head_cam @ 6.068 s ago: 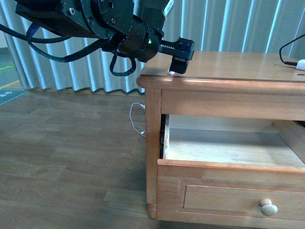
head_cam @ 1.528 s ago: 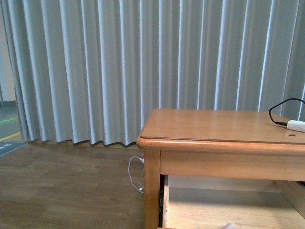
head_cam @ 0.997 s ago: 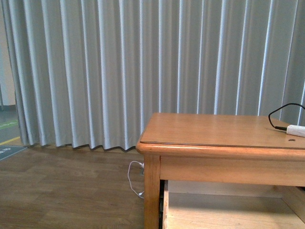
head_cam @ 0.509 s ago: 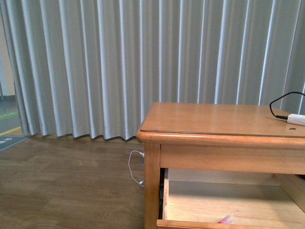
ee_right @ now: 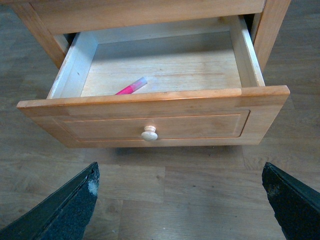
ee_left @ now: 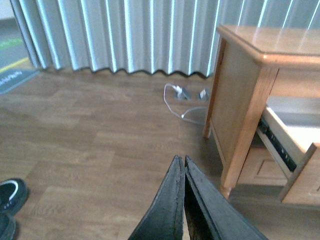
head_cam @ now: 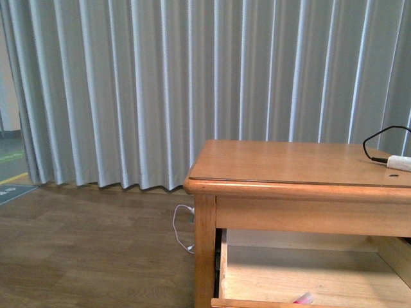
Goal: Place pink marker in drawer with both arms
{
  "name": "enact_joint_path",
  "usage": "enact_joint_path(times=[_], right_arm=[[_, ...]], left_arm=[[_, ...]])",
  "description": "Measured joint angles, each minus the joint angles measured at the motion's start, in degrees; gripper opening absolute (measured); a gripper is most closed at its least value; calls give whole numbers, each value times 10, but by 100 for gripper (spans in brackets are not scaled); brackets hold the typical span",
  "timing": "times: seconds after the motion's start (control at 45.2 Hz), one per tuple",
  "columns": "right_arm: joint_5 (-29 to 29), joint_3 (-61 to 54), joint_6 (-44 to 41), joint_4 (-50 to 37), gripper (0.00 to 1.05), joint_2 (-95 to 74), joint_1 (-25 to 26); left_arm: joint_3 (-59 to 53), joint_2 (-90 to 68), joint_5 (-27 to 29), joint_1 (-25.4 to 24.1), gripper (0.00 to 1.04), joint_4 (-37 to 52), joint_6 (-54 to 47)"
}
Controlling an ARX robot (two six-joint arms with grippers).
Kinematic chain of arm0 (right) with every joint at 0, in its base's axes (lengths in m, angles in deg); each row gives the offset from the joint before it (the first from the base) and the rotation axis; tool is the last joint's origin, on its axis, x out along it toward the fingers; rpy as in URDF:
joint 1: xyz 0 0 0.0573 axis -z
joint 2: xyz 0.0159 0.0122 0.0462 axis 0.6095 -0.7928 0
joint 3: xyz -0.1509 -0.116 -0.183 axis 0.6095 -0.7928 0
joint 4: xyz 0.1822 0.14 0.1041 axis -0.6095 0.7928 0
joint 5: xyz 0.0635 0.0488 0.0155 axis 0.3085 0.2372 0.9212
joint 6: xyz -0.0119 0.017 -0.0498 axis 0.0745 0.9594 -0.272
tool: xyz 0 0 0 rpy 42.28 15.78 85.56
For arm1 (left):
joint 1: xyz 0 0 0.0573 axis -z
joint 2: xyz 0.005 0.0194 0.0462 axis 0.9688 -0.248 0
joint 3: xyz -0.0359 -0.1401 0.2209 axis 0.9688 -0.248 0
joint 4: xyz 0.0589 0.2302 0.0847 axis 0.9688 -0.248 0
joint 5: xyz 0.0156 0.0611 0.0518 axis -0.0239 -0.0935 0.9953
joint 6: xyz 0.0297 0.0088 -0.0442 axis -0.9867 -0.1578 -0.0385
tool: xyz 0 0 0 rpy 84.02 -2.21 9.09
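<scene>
One pink marker lies in the open drawer; right gripper wide apart, left gripper pressed together, both empty; white cable beside table.

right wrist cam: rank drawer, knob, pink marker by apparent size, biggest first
1. drawer: by far the largest, spanning most of the frame's width.
2. pink marker: longer than the knob, but thin.
3. knob: round and shorter.
Marker and knob are close in area, and the knob sits nearer the camera, so their order is unsure.
</scene>
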Motion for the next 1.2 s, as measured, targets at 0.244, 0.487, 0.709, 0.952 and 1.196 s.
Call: enact_joint_path(times=[0.244, 0.487, 0.709, 0.952, 1.196], right_arm=[[0, 0, 0, 0, 96, 0, 0], [-6, 0, 1, 0, 96, 0, -1], [-125, 1, -8, -19, 96, -88, -34], [-38, -27, -43, -288, 96, -402, 26], [-41, -2, -45, -484, 96, -607, 25]], left_arm=[[0, 15, 0, 0, 4, -6, 0], [0, 15, 0, 0, 8, -6, 0], [0, 15, 0, 0, 49, -6, 0], [0, 16, 0, 0, 100, -6, 0], [0, 16, 0, 0, 98, -6, 0]])
